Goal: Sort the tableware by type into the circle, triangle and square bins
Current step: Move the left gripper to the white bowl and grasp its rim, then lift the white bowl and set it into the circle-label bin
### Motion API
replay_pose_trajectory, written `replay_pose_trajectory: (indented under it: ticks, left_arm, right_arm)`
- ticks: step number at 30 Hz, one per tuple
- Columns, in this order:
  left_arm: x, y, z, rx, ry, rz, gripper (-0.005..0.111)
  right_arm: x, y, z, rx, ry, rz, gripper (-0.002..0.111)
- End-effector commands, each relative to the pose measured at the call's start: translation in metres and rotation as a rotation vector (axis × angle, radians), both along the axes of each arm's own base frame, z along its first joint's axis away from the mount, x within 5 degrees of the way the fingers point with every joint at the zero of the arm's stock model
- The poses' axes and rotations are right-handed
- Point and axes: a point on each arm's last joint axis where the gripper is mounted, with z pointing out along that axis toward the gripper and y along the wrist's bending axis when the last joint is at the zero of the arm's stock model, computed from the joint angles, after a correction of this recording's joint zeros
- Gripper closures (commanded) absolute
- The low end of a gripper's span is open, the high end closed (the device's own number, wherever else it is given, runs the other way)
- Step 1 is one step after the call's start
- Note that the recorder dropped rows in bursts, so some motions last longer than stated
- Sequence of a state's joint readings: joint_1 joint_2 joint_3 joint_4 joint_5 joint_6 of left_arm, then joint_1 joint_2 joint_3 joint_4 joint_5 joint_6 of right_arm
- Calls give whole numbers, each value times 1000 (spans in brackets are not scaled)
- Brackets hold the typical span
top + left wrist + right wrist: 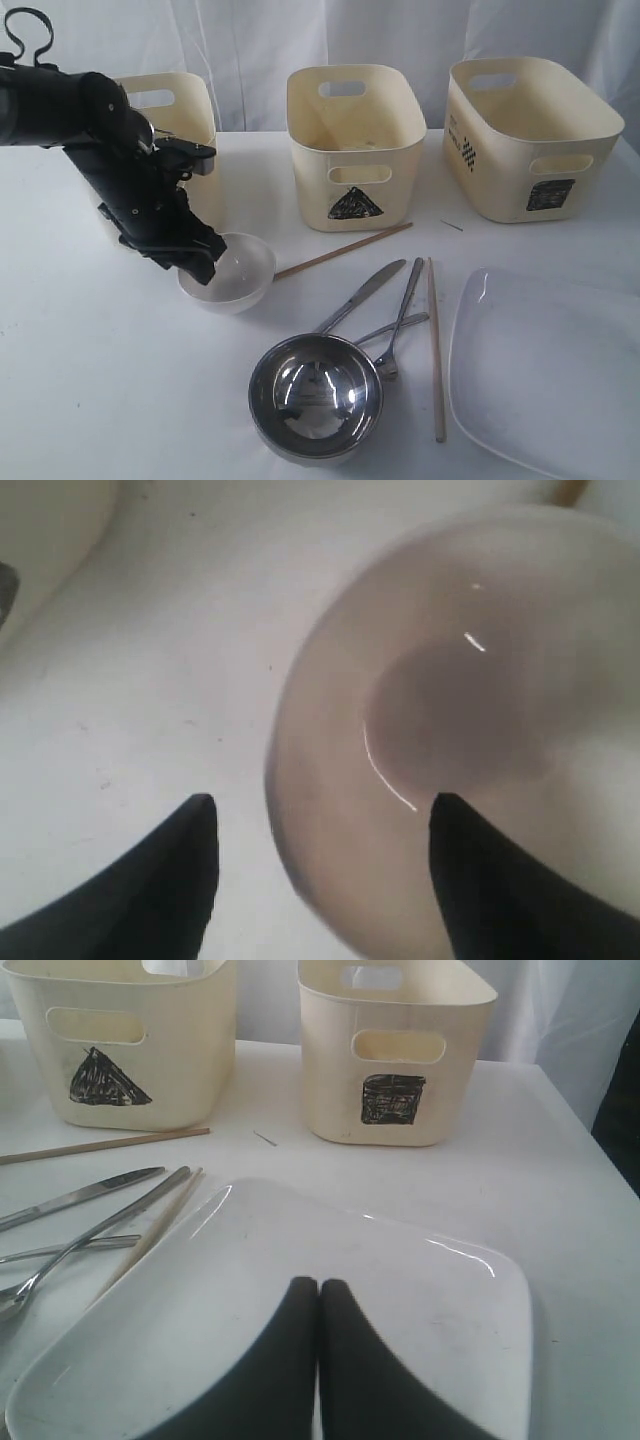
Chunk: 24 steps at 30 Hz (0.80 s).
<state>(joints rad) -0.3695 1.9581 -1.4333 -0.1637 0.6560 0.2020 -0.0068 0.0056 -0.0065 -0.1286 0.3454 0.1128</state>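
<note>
Three bins (355, 150), two bowls (315, 395), two chopsticks (435, 350), three cutlery pieces (365, 292), one plate (545, 370).

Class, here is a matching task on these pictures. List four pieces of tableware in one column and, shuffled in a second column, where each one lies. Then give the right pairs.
Column one
1. small white round bowl
2. round steel bowl
3. large white square plate
4. slanted wooden chopstick

Column two
A. just in front of the cream triangle-marked bin
B. under the shut right gripper
C. at the open left gripper
D. bottom middle of the exterior view

Pairs: 1-C, 2-D, 3-B, 4-A
</note>
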Motion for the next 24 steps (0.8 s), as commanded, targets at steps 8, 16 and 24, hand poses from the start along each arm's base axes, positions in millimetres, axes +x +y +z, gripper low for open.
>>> replay_pose_trajectory:
  ticks: [8,16,24]
  left_arm:
    - [-2,-1,-19,23,87,15,71]
    - [-10,13,-1,166,118,-69,107]
    - [-26,20,63,144,6,-73,107]
  right_arm:
    - [0,0,-2,-3,-1,-1,108]
    - [0,0,-2,-3,-1,-1,108]
    - [0,0,-2,-3,-1,-1,108]
